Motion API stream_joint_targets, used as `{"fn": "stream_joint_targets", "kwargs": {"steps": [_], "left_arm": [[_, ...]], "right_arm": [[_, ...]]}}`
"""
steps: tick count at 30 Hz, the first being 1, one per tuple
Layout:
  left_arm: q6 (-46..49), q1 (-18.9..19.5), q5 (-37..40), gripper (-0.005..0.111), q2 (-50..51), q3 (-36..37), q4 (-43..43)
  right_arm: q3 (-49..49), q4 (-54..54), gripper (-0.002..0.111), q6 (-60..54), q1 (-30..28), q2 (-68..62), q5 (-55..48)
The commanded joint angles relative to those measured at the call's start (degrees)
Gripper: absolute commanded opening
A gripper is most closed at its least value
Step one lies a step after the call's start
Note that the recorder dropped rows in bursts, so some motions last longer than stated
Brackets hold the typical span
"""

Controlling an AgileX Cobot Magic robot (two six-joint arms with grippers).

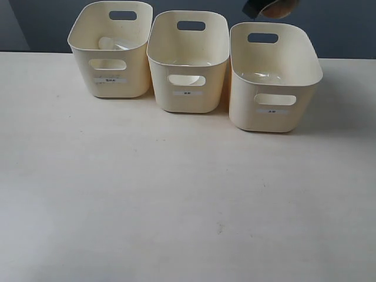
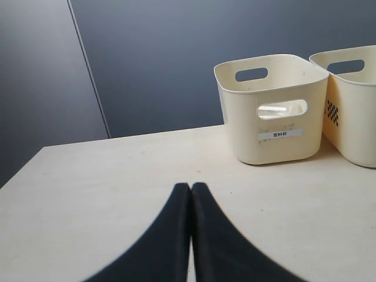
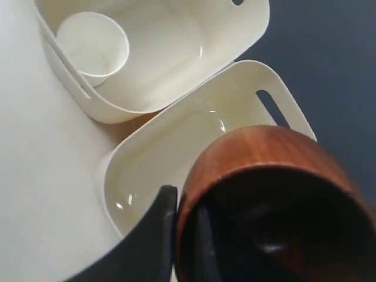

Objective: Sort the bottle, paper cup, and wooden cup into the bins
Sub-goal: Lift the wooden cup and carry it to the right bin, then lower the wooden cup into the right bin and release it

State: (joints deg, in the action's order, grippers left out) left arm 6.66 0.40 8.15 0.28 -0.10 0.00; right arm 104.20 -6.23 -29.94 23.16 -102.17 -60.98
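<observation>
Right end effector (image 3: 184, 205): pinching the wooden cup (image 3: 264, 170) at its rim, one finger inside, one outside.
Wooden cup: hanging raised, a bin (image 1: 245, 114) standing below; rigid, smooth, probably slippery, so rim-gripping is suiting it.
Paper cup (image 3: 92, 41): lying inside another bin (image 3: 176, 64) farther off.
Left end effector (image 2: 191, 188): pressed together, hovering over the counter (image 2: 88, 194), well apart.
</observation>
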Motion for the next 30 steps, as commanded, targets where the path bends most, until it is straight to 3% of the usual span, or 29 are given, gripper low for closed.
{"fn": "stream_joint_targets", "kwargs": {"steps": [1, 13, 30], "left_arm": [[-0.1, 0.0, -0.4, 0.000, -0.3, 0.1, 0.0], [-0.1, 0.0, -0.4, 0.000, -0.3, 0.1, 0.0], [-0.1, 0.0, -0.4, 0.000, -0.3, 0.1, 0.0]], "right_arm": [[-1.0, 3.9, -0.001, 0.1, -4.5, -1.3, 5.4], [0.4, 7.0, -0.001, -1.7, -9.9, -14.2, 11.9], [18.2, 16.9, -0.001, -5.0, -11.8, -31.3, 1.2]]}}
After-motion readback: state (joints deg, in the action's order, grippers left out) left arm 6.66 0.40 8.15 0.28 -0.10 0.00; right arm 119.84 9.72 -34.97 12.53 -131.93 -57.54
